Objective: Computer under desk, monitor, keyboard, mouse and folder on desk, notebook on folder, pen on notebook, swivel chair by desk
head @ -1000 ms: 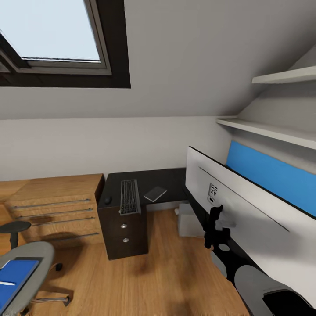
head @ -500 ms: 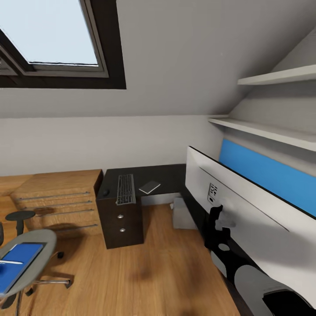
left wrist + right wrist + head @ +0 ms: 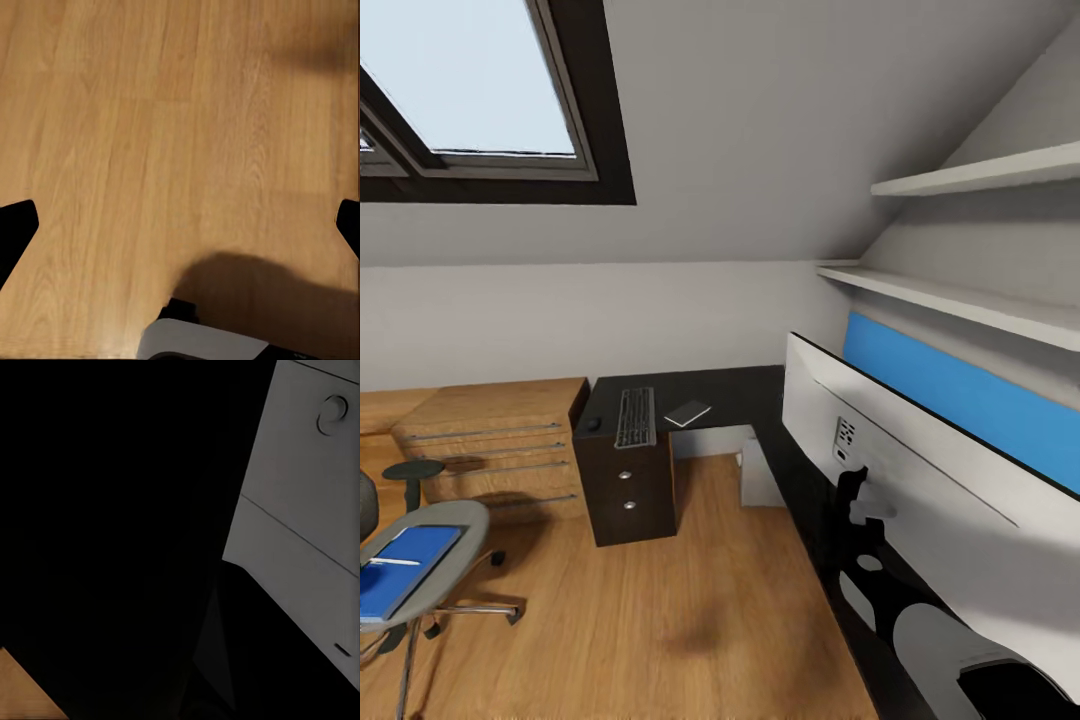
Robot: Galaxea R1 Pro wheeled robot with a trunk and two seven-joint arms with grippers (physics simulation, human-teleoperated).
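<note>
Folder (image 3: 398, 568) with pen (image 3: 390, 562) on swivel chair (image 3: 445, 560) seat; keyboard (image 3: 635, 417), mouse (image 3: 594, 424), notebook (image 3: 687, 413) on desk (image 3: 740, 395). Left gripper (image 3: 180, 225) fingers apart; right unclear.

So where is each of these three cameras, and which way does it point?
Head view: high on the robot, facing forward and down at the desk, the monitor and the swivel chair.
Left wrist view: on the left arm, facing down at the wooden floor; dark tips of the left hand at both edges.
Right wrist view: close against the monitor's white back.
Shared: floor, monitor.
</note>
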